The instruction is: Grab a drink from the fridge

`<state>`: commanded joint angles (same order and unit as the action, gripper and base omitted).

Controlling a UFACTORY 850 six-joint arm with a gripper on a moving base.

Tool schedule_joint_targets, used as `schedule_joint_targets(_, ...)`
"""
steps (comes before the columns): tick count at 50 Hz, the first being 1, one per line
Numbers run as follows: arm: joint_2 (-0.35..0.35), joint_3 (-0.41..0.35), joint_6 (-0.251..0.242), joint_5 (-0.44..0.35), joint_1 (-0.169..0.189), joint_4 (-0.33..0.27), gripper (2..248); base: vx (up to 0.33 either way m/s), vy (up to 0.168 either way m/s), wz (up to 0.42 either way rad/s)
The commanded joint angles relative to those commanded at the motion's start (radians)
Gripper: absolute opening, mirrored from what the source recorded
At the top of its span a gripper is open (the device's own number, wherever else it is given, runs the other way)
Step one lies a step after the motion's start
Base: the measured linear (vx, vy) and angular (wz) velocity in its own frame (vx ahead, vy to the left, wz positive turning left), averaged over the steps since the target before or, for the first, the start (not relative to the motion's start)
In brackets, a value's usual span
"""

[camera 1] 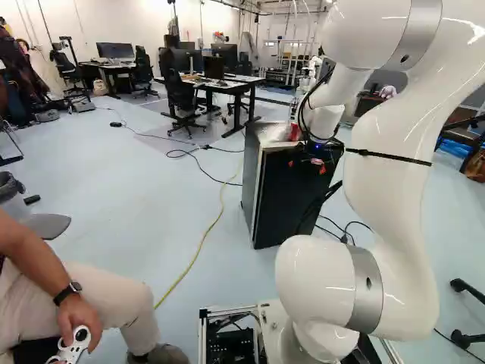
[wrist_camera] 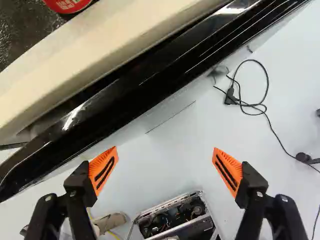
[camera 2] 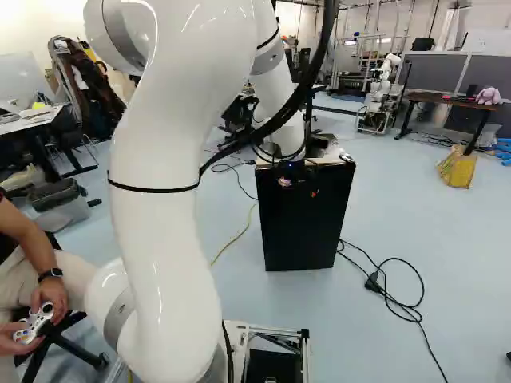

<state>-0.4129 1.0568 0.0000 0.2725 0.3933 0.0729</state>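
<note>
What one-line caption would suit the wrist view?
Open, empty gripper hanging beside the black-fronted fridge, a red item partly in view.

No print can be read.
Pale marks of print stand on a red can (wrist_camera: 69,4), at eleven o'clock from the gripper (camera 1: 306,167) in the wrist view, beyond the pale edge (wrist_camera: 115,45) of the fridge top; too small to make out.

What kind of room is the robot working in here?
Probably a robotics lab or workshop: a second white robot arm stands at the back, black office desks with dark monitors line the room, and loose black cables cross the pale blue floor.
</note>
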Motion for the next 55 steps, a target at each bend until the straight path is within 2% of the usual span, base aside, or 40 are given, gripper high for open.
schedule_joint_targets(20, 0.006, -0.008, 0.000, -0.021, -0.033, 0.000, 247, 0.000, 0.000, 0.000)
schedule_joint_targets(55, 0.001, -0.002, 0.000, -0.022, -0.071, 0.000, 247, 0.000, 0.000, 0.000)
